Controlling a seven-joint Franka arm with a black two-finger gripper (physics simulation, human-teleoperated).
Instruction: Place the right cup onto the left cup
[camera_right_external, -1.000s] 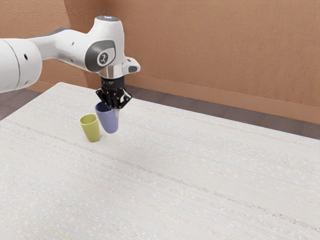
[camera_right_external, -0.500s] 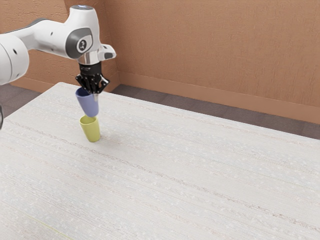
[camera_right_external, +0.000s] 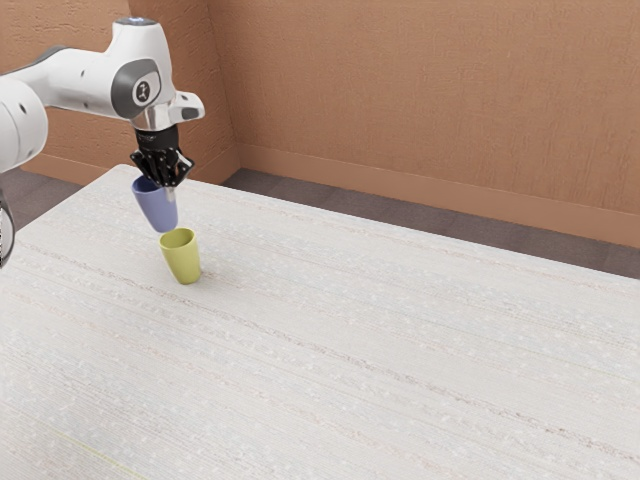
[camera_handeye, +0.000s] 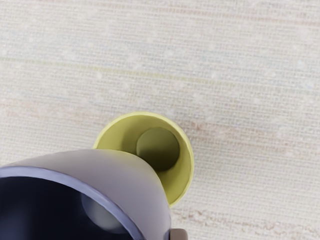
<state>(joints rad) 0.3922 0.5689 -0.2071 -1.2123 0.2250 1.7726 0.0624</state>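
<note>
My black gripper (camera_right_external: 165, 182) is shut on the rim of the blue cup (camera_right_external: 156, 207), which hangs upright with a slight tilt above the table. The yellow-green cup (camera_right_external: 181, 257) stands upright on the table, a little lower and toward the exterior view's right of the blue one. In the wrist view the blue cup (camera_handeye: 100, 175) covers part of the yellow-green cup (camera_handeye: 180, 175), whose inside shows down to its bottom. A fingertip (camera_handeye: 179, 234) touches the blue cup's side there.
The pale, streaked table (camera_right_external: 380, 350) extends widely toward the exterior view's right and front. Behind its far edge are a dark floor strip (camera_right_external: 330, 207) and a brown wall (camera_right_external: 420, 100).
My gripper has carried the blue cup toward the exterior view's left and somewhat up, passing behind and above the yellow-green cup, which has stayed put.
</note>
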